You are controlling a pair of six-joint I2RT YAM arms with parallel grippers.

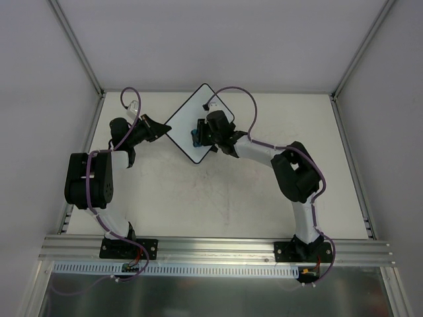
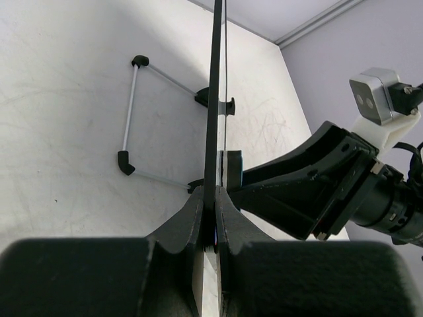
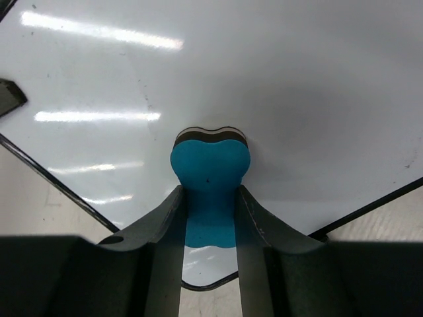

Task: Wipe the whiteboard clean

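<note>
The whiteboard (image 1: 188, 129) stands tilted as a diamond at the table's back middle, white with a thin black rim. My left gripper (image 1: 160, 127) is shut on its left corner; in the left wrist view the board (image 2: 215, 99) shows edge-on between my fingers (image 2: 198, 214). My right gripper (image 1: 201, 132) is shut on the blue eraser (image 1: 196, 135) and presses it against the board's face. In the right wrist view the eraser (image 3: 210, 178) is squeezed between both fingers, its dark felt side on the white surface (image 3: 277, 86). No scribbles show there.
A wire stand (image 2: 132, 115) with black feet juts from the board's back over the table. The right arm (image 2: 317, 185) and its wrist camera (image 2: 373, 96) are close on the board's other side. Grey walls enclose the table (image 1: 218, 191).
</note>
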